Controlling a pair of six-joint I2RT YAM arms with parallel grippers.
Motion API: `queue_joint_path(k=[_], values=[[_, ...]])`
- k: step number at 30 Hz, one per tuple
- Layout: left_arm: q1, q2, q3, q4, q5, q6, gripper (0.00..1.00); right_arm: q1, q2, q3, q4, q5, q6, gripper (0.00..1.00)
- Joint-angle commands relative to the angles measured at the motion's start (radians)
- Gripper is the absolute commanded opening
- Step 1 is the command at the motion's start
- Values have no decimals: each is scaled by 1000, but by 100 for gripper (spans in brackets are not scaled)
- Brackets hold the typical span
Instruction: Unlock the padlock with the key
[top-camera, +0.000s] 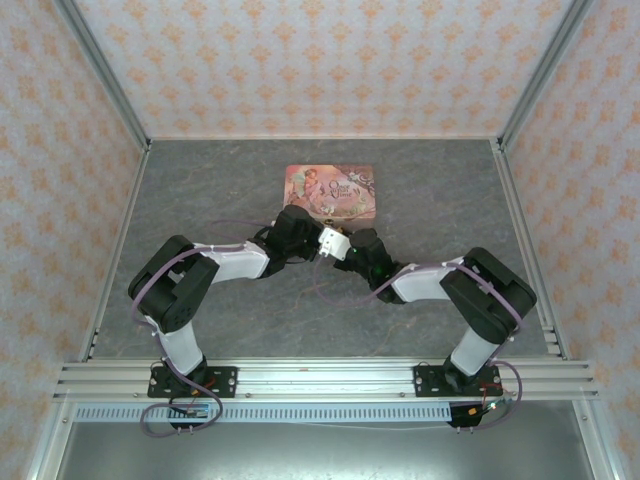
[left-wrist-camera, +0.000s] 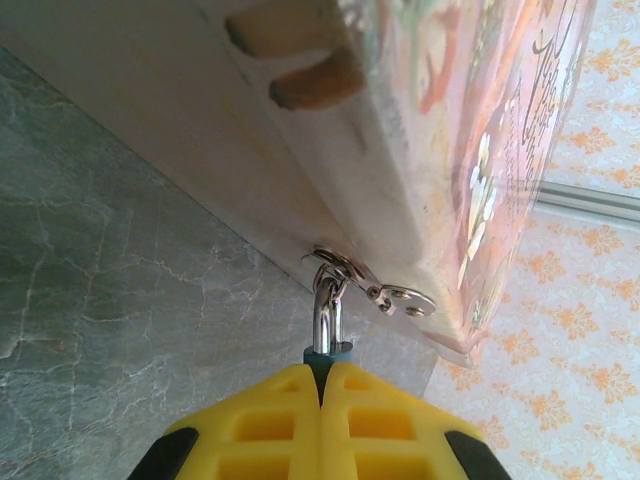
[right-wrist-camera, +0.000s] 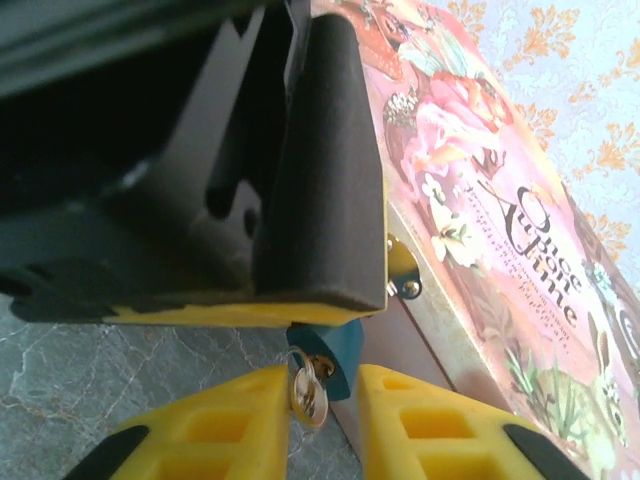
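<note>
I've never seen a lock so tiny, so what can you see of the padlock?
The padlock is tiny, with a blue-teal body and a thin, shiny silvery shackle. The shackle is hooked through a metal hasp on the pink tin's front edge. The left end effector is shut on its body, yellow fingers hiding most of it. A small key sticks out of the body, between the parted fingers of the right end effector.

table (top-camera: 200, 190): grey marbled | on it: pink tin (top-camera: 330, 192), far middle
</note>
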Motion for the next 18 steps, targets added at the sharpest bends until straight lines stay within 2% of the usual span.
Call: queue_joint_path(k=[1,5,13,17,18], values=[[6,-31,29,5,7,-5,0,6,16,27,15,-14,14,18],[5,-35,28,1,7,-4,0,6,23,31,9,-14,20,11],[5,-34,29,5,7,-5,0,6,46,41,-14,-8,8,11],[5,-35,29,3,7,-5,0,6,47,46,-17,-8,29,0],[5,-35,29,4,7,-5,0,4,48,47,-18,-6,42,0]])
